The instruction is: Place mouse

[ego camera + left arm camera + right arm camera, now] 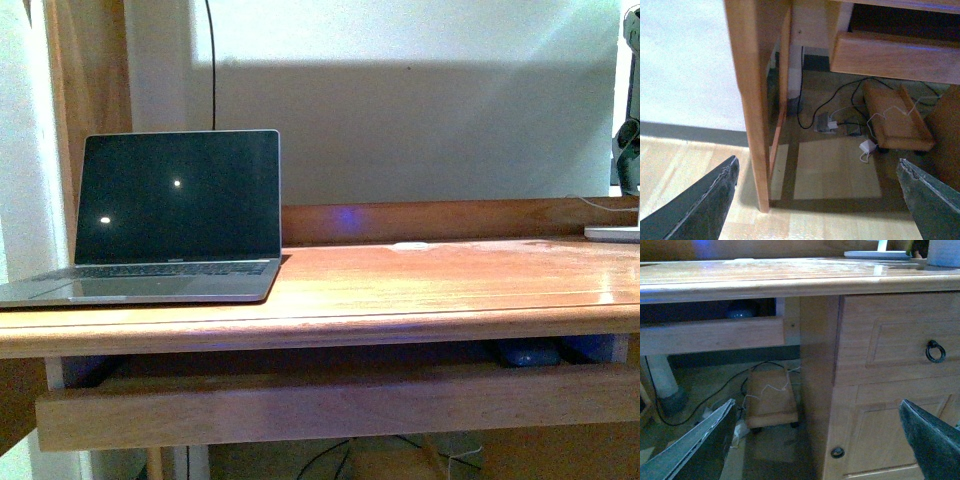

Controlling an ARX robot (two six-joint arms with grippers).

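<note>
Nearest the front camera runs the tray front, slung under the wooden desk. Inside that tray, towards its right end and below the desktop, sits the mouse, a dark dome half lost in shadow. An open laptop with a black screen stands on the desk's left part, before a pale wall. The left gripper and right gripper each have fingers spread wide, holding nothing. Cables and a low wooden trolley lie on the floor beneath.
</note>
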